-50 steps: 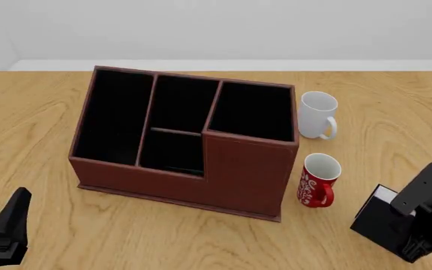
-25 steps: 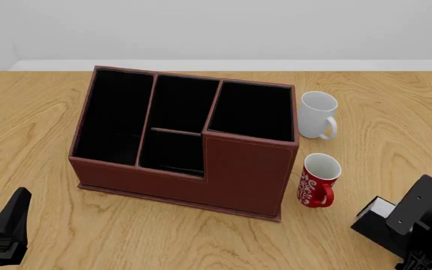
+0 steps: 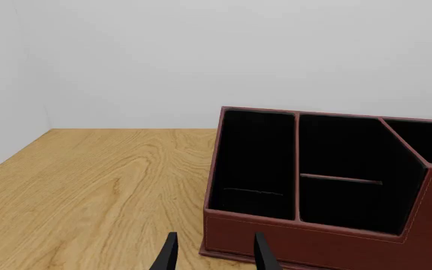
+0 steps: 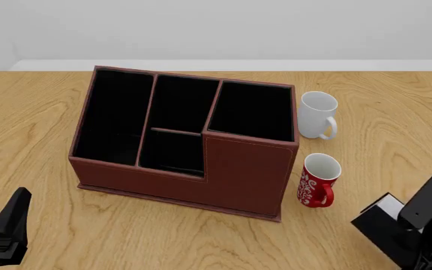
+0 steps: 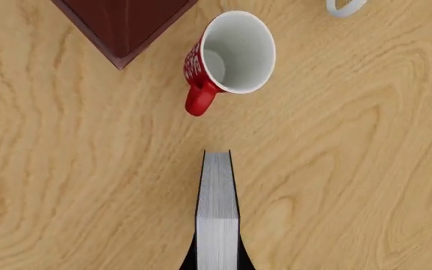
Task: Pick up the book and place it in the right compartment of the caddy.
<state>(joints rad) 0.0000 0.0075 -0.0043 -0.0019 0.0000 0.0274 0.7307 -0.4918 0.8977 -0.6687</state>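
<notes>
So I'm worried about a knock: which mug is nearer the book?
The red mug, just ahead-left of the book; the white mug stands farther back beside the caddy.

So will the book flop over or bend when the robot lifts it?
Probably not bend: the book looks like a stiff hardcover. It stands thin on edge, so it might tip if let go. The right gripper sits around it, which should steady it.
</notes>
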